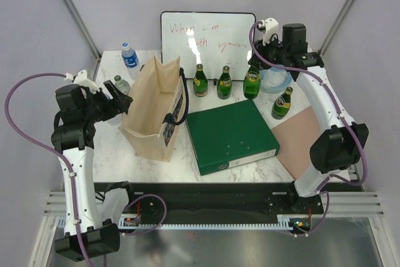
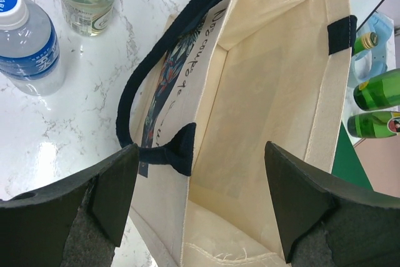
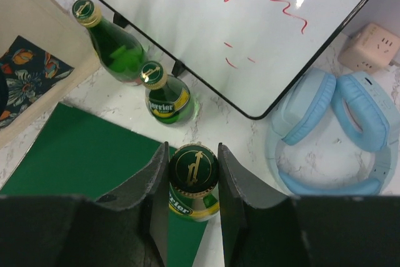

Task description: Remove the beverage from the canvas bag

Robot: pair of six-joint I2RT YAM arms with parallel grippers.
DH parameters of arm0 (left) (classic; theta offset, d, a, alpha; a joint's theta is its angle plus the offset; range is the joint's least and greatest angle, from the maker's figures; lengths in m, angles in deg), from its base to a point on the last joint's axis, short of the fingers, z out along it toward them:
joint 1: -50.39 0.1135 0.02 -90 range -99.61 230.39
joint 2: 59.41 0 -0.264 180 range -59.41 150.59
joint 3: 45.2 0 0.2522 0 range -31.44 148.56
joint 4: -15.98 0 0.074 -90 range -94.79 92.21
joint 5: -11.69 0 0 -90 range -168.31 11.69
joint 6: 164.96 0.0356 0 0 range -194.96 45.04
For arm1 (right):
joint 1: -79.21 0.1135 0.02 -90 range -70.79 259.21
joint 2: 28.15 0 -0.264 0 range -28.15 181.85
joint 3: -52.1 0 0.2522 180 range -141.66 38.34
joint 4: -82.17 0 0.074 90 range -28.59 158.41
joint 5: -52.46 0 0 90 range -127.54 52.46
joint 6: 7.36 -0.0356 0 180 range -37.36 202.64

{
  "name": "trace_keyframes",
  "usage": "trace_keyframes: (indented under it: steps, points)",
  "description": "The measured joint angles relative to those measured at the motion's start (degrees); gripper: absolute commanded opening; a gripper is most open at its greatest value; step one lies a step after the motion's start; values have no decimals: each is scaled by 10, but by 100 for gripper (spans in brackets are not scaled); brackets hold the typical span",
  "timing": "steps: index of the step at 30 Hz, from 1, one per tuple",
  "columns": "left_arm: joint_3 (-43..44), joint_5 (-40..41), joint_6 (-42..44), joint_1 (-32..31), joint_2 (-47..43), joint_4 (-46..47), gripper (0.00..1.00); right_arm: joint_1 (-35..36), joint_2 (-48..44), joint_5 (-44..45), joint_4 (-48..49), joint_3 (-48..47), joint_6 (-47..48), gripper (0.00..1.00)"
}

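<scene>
At the table's far edge the right gripper (image 3: pixel 192 162) pinches the cap of an upright green bottle (image 3: pixel 194 176), while the left gripper (image 2: pixel 200 154) hangs wide apart over the seemingly empty canvas bag (image 1: pixel 153 107) near the left edge — next, probably, letting go and lifting clear.

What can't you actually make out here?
Top external: floor of the canvas bag, hidden by its own walls.
Top external: whiteboard writing, faint and partly washed out by glare.
Right wrist: whether the right gripper presses the Perrier bottle; any gap is too small.
</scene>
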State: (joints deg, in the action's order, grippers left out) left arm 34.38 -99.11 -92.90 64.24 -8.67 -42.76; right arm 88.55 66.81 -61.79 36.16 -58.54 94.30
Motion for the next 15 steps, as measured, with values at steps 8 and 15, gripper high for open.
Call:
trace_keyframes:
  steps: [8, 15]
  points:
    - [16, 0, 0, 0, 37, 14, 87, 0, 63, 0, 97, 3, 5, 0]
    - [26, -3, 0, 0, 63, 32, 87, 0, 118, 6, 145, 4, 6, 0]
